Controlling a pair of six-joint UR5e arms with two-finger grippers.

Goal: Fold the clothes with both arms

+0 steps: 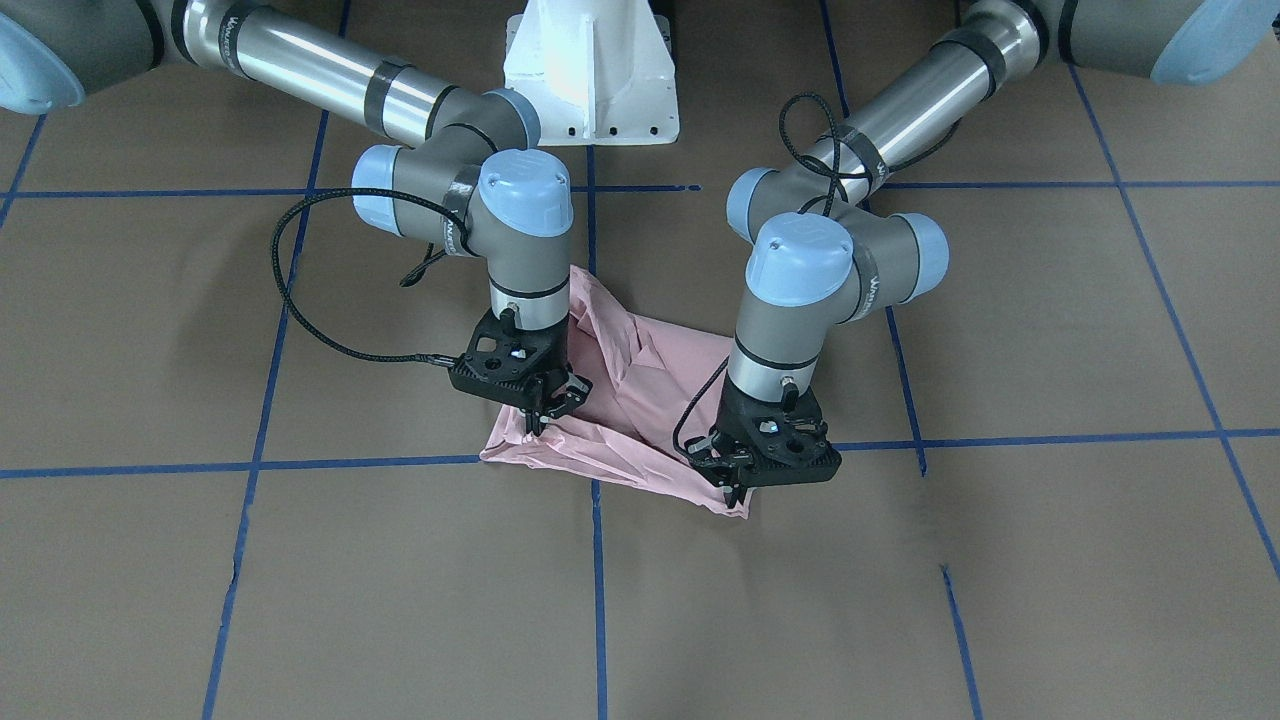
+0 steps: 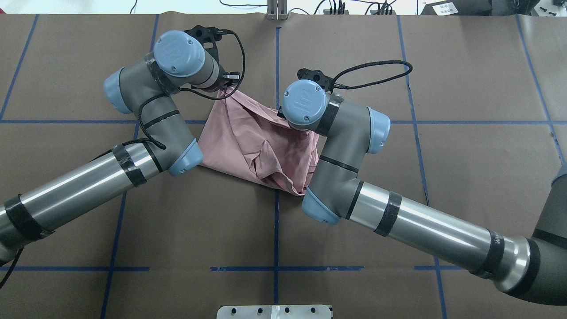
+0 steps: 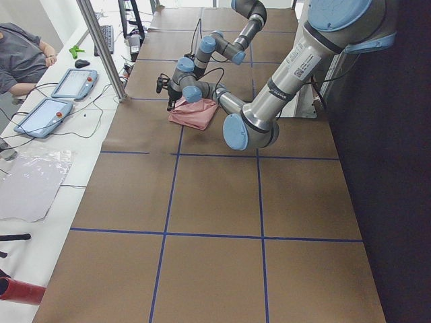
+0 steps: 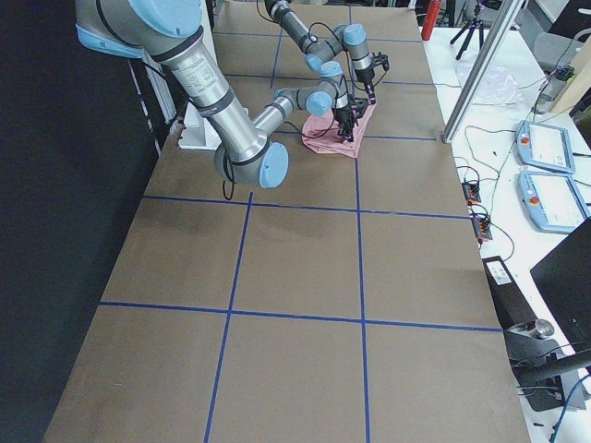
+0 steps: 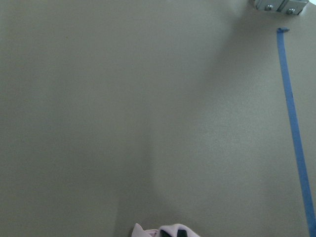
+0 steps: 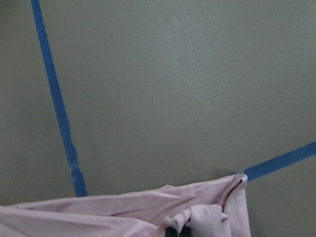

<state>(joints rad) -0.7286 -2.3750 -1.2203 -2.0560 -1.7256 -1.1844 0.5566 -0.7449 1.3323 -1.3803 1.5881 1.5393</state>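
The right gripper (image 1: 545, 408) is pinched tight on a fold of the pink T-shirt (image 1: 640, 400). It points down at a slant and grips the cloth near the shirt's corner on the side away from the robot. In the right wrist view, the cloth (image 6: 123, 212) bunches up at the very bottom, right where the gripper closes.

The left gripper (image 1: 735, 482) is closed too. It holds the other far corner of the same T-shirt and also points down at a slant. In the left wrist view only a small bit of pink cloth (image 5: 158, 230) shows at the bottom edge, with dark gripper tips pressed into it.

The T-shirt is crumpled and folded over on itself, and only plain pink cloth shows. It lies on the brown worktop (image 1: 1000, 600), in front of the white base (image 1: 590, 70). It sits across the middle one of the blue tape lines (image 1: 597, 600), a little nearer the worktop's far edge than the robot's edge. The shirt's far edge runs from one gripper to the other. It is too hard to tell if that edge is lifted off the worktop or lies on it.

There is one T-shirt. There are two arms, the left arm (image 2: 66, 199) and the right arm (image 2: 421, 226), and each has one gripper. Both arms bend at the elbow and reach over the shirt from the two sides.
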